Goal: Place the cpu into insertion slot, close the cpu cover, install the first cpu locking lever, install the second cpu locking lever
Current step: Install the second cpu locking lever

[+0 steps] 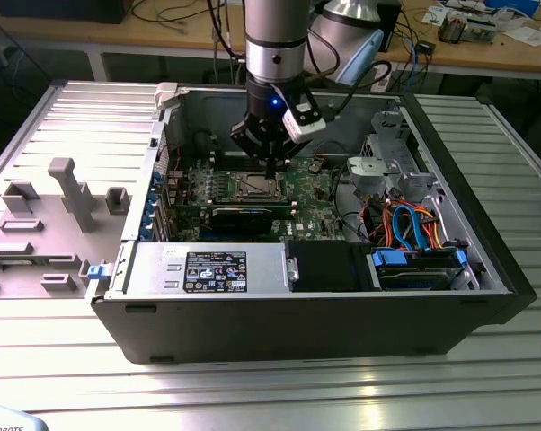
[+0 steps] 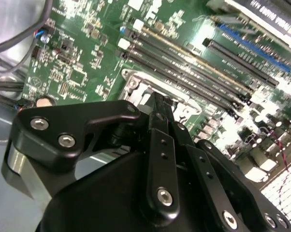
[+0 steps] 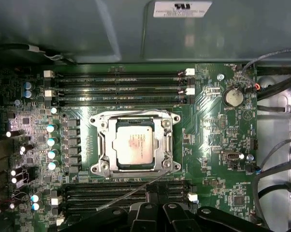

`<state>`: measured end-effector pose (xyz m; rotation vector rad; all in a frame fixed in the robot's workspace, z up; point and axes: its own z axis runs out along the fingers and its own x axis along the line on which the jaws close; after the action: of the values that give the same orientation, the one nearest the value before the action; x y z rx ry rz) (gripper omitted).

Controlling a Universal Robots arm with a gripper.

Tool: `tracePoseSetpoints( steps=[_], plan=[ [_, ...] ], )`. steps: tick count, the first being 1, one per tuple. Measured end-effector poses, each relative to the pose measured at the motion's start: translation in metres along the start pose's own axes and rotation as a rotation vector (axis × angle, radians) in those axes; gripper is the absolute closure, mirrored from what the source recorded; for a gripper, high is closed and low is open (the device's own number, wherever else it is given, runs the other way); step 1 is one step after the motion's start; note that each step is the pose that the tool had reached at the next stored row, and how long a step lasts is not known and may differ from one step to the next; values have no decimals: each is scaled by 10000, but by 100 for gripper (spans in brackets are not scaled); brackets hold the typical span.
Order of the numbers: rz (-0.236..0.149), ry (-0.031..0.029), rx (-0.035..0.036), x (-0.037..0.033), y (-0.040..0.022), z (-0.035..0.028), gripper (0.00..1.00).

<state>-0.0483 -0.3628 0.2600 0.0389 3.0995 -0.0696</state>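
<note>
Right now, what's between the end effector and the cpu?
In the first wrist view, memory slots and the cover frame's edge lie between the end effector and the cpu.

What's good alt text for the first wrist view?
Looking down on a green motherboard: the cpu sits in the insertion slot with the cpu cover framing it, and a thin lever wire slants across the board below. The dark gripper is near that wire.

One cpu (image 3: 134,147), one cpu cover (image 3: 103,145), one green motherboard (image 3: 218,140)
</note>
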Motion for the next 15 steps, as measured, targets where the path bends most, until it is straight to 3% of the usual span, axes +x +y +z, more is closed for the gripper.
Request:
tracePoseSetpoints(
  steps=[2, 3, 7, 12, 14, 15],
  plan=[
    [6, 2, -1, 11, -27, 5, 89],
    [4, 2, -10, 53, -36, 16, 89],
    [9, 5, -115, 166, -63, 31, 89],
    [28, 17, -550, 188, -163, 37, 89],
    [31, 31, -608, 199, -183, 50, 89],
    [26, 98, -608, 204, -187, 58, 89]
  ],
)
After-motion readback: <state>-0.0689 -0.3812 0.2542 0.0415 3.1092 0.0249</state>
